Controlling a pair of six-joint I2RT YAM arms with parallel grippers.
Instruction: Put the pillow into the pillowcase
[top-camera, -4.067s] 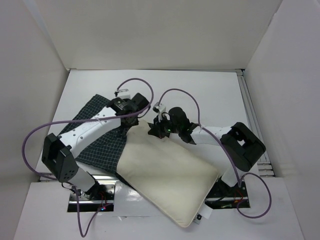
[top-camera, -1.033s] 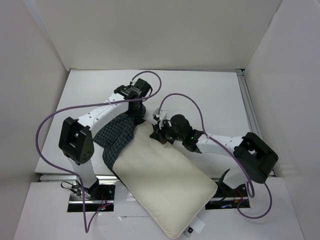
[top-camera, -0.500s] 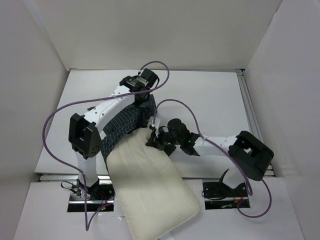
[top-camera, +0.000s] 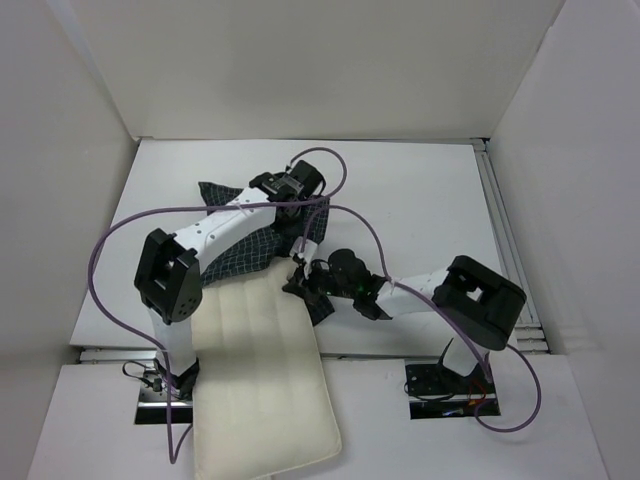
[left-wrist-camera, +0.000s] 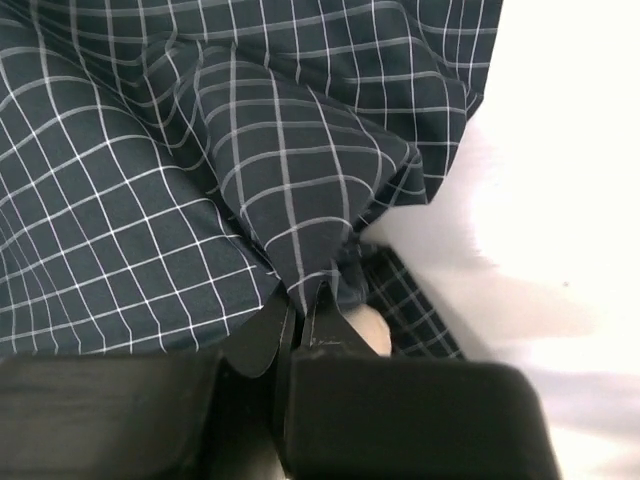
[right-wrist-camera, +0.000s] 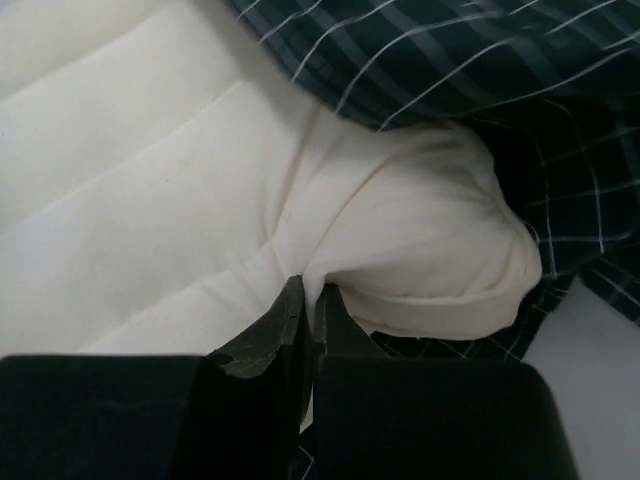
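The cream pillow (top-camera: 262, 385) lies lengthwise at the near left and reaches past the table's front edge. Its far corner (right-wrist-camera: 440, 250) pokes into the mouth of the dark checked pillowcase (top-camera: 245, 240), which lies bunched behind it. My left gripper (top-camera: 297, 222) is shut on a fold of the pillowcase (left-wrist-camera: 290, 200) at its right edge. A bit of cream pillow (left-wrist-camera: 372, 330) shows beside its fingers. My right gripper (top-camera: 303, 285) is shut on a pinch of the pillow (right-wrist-camera: 150, 200) near that corner.
White walls enclose the table (top-camera: 420, 200) at the back and both sides. Purple cables (top-camera: 110, 250) loop over both arms. The left arm's forearm (top-camera: 215, 228) lies across the pillowcase. A metal rail (top-camera: 500, 230) runs along the right edge.
The pillow has swung clockwise, its near end moving left to hang over the front edge. The left gripper has carried the pillowcase edge further right. The right gripper has drawn back towards the left.
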